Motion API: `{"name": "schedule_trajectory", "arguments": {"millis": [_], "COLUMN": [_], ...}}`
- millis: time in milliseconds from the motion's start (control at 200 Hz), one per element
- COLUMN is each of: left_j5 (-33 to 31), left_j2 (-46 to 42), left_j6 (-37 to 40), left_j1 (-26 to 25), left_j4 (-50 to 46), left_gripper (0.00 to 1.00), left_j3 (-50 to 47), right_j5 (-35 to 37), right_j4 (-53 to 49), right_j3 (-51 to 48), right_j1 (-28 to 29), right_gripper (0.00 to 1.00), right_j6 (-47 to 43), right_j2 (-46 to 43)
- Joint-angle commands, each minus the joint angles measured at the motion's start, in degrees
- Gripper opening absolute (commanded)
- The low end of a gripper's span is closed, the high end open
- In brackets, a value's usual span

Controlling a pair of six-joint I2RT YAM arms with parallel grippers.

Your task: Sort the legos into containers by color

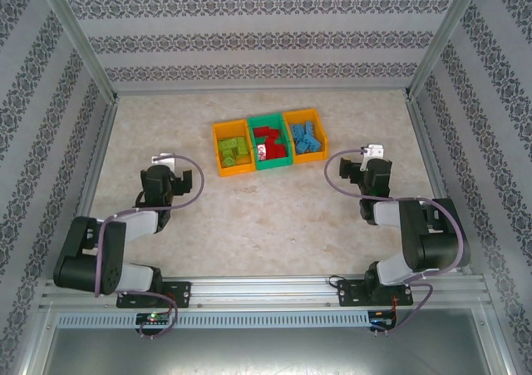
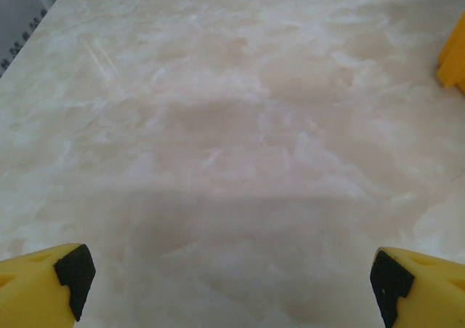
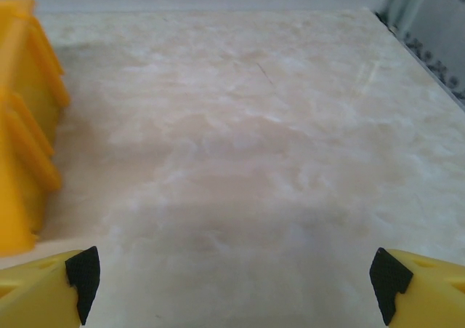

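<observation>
Three bins stand in a row at the back middle of the table. The left orange bin (image 1: 232,148) holds lime green legos (image 1: 232,149). Red legos (image 1: 270,142) fill the green bin (image 1: 271,143) in the middle. Light blue legos (image 1: 307,136) lie in the right orange bin (image 1: 306,135). My left gripper (image 1: 174,160) is held low over the table, left of the bins, open with nothing between its fingers (image 2: 67,281). To the right of the bins my right gripper (image 1: 373,155) is also open and empty, its fingertips (image 3: 396,277) far apart over bare table.
The marble-patterned tabletop (image 1: 266,225) is ringed by patterned walls and metal frame posts. An orange bin's corner (image 2: 453,55) shows at the right edge of the left wrist view. The right orange bin's side (image 3: 25,124) stands at the left of the right wrist view.
</observation>
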Motion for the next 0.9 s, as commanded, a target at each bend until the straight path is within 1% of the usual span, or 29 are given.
{"name": "schedule_trajectory", "arguments": {"millis": [0,50,95,195,250,739,899], "left_j5": [4.4,5.1,6.5,9.2,9.8,10.2,10.2], "left_j2": [5.0,8.6,8.3,9.5,9.6,9.6,9.6], "left_j6": [0.8,0.7,-0.4,0.0,-0.1,-0.4,-0.4], "left_j1": [1.5,1.9,3.0,3.6,4.0,4.4,4.4], "left_j4": [11.0,15.6,11.9,14.0,13.4,13.5,13.5], "left_gripper": [0.99,0.99,0.99,0.99,0.99,0.99,0.99], "left_j3": [1.6,1.4,2.3,1.9,2.2,2.2,2.1], "right_j5": [-4.9,-5.0,-5.0,-5.0,-4.9,-4.8,-3.5], "right_j4": [2.8,4.7,3.5,3.7,4.0,3.7,4.4], "right_j3": [0.3,-0.1,0.2,0.1,0.0,0.2,-0.3], "right_j1": [-0.1,-0.1,-0.2,-0.1,-0.1,-0.1,0.6], "right_gripper": [0.98,0.98,0.98,0.98,0.98,0.98,0.98], "right_j6": [-1.2,-1.2,-1.3,-1.3,-1.5,-1.5,-1.8], "right_j2": [-0.4,0.2,-0.1,-0.1,0.0,0.0,-0.1]}}
